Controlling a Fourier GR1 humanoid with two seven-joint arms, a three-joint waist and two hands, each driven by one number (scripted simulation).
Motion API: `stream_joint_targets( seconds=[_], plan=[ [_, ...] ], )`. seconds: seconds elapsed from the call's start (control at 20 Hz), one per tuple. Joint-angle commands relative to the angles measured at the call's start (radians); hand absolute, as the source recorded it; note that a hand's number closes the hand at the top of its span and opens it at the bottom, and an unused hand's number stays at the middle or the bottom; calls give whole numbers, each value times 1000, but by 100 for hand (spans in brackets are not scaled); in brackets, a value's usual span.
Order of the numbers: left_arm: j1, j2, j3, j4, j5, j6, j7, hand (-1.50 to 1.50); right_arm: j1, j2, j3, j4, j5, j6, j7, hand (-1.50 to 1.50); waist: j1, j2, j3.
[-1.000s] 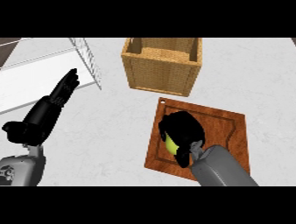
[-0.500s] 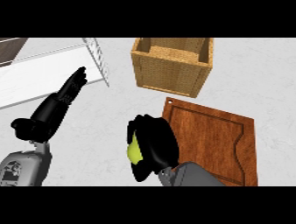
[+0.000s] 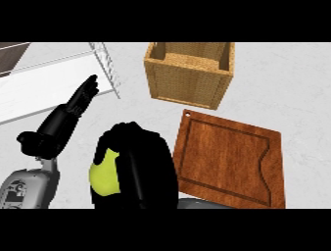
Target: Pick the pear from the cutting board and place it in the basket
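While the right hand point(image 3: 141, 162) was curled round the pear point(image 3: 105, 175), holding it left of the board point(image 3: 230, 157) with its long axis running up the view, the basket point(image 3: 186, 82) stood ahead and to the right, and the left hand point(image 3: 73, 108) rested open, farther left.

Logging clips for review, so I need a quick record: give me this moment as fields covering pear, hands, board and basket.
pear: yellow-green, held above the counter, left of the board
right hand: fingers curled round the pear
left hand: open, fingers straight, at the view's left near the white wire rack
cutting board: wooden, nothing on it
basket: beyond the board, pear not yet inside
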Motion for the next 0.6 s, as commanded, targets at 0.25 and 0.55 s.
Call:
stream_joint_targets(
  seconds=[0.25, 0.55],
  plan=[
    [25, 32, 43, -6, 29, -21, 3, 0, -337, 4, -79, 89, 17, -25, 323, 150, -25, -1, -2],
    [-5, -8, 8, 11, -14, 21, 4, 0, -496, 3, -169, 232, -23, -13, 360, 150, -28, 3, -1]
  ],
)
